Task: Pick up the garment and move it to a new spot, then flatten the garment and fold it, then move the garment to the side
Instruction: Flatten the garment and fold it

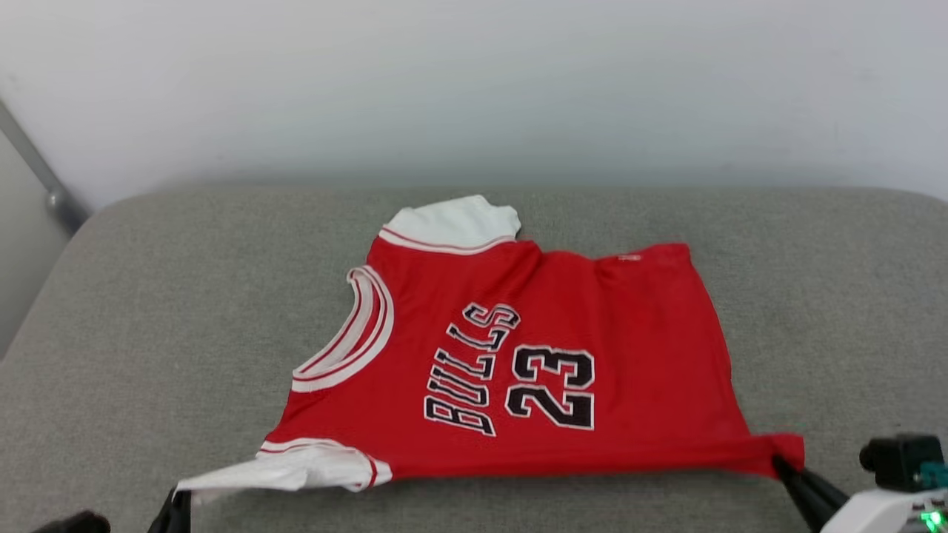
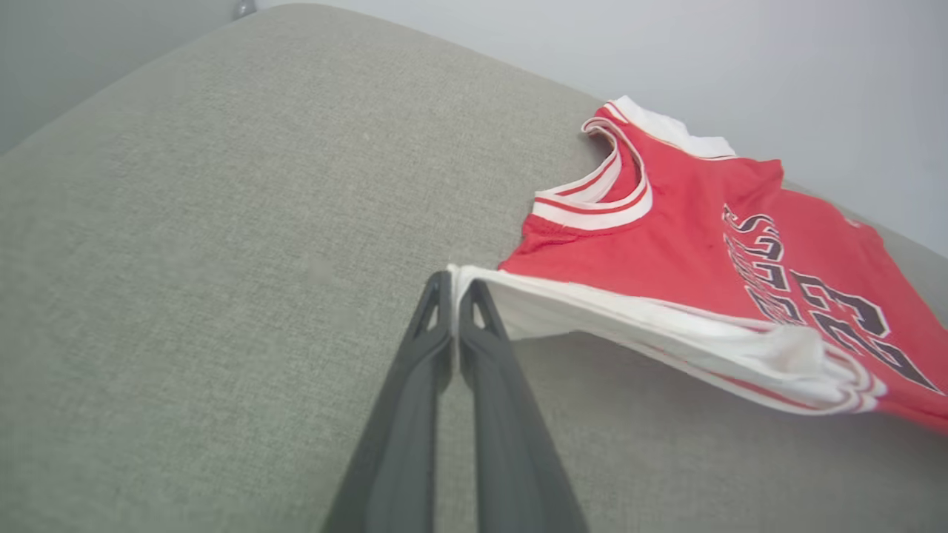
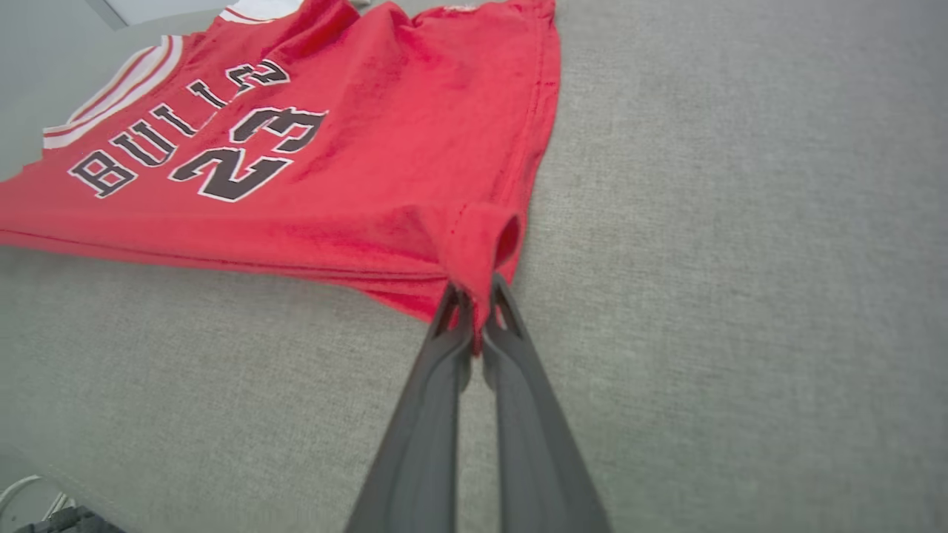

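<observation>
Left gripper (image 2: 453, 285) is pinched tight on a white sleeve tip of the garment (image 1: 637, 326), right gripper (image 3: 475, 297) clamps its red hem corner, both near the front edge of the grey cushion (image 1: 170, 296). Garment itself lies spread mid-cushion, lettering up, its near edge stretched taut between the two grips.
</observation>
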Motion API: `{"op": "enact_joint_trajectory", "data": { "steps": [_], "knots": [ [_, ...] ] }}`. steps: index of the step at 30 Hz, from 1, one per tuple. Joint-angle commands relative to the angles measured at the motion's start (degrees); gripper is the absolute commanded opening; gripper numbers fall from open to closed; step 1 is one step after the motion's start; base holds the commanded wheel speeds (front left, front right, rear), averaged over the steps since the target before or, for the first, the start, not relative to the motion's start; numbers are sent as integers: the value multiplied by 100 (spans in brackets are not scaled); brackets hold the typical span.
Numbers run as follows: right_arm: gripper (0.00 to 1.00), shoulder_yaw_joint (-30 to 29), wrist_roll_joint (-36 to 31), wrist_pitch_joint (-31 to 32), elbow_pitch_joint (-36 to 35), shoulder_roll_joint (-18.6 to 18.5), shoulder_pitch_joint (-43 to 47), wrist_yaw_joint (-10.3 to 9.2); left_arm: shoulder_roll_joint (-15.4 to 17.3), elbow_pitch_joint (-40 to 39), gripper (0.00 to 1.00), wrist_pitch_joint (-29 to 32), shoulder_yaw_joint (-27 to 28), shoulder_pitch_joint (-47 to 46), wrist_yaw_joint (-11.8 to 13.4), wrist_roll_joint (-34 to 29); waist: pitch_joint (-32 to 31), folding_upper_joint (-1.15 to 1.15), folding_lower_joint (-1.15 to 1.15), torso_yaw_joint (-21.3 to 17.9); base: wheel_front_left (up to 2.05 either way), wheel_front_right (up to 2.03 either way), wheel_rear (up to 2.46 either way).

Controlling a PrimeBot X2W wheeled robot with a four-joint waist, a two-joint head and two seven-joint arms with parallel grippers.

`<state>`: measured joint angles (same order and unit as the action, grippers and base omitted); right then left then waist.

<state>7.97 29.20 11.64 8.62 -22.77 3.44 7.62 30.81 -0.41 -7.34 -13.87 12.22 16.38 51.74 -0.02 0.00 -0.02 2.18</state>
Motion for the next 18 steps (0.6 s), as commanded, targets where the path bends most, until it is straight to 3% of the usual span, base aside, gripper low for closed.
{"op": "enact_joint_trajectory", "data": {
  "steps": [1, 5, 8, 13, 18],
  "knots": [
    [0, -195, -94, 149, -221, 69, 259, -23, 115, -238, 0, 61, 95, 243, 186, 5, -61, 0, 2, 1, 0, 0, 0],
    [0, -571, -316, 690, -933, 398, 843, -20, 250, -983, 0, 311, 163, 767, 582, 43, -88, 0, 2, -9, 0, 0, 0],
    [0, -733, -440, 1029, -1249, 559, 966, -20, 307, -1323, 0, 413, 174, 829, 699, 29, -77, 0, 2, -34, 0, 0, 0],
    [0, -662, -513, 1504, -1256, 688, 621, -18, 359, -1303, 0, 560, 41, 276, 565, -47, 51, 0, 2, -118, 0, 0, 0],
    [0, -595, -606, 1738, -909, 697, -55, -17, 224, -841, 0, 635, -166, -626, 211, -93, 457, 0, 2, -166, 0, 0, 0]
  ]
}}
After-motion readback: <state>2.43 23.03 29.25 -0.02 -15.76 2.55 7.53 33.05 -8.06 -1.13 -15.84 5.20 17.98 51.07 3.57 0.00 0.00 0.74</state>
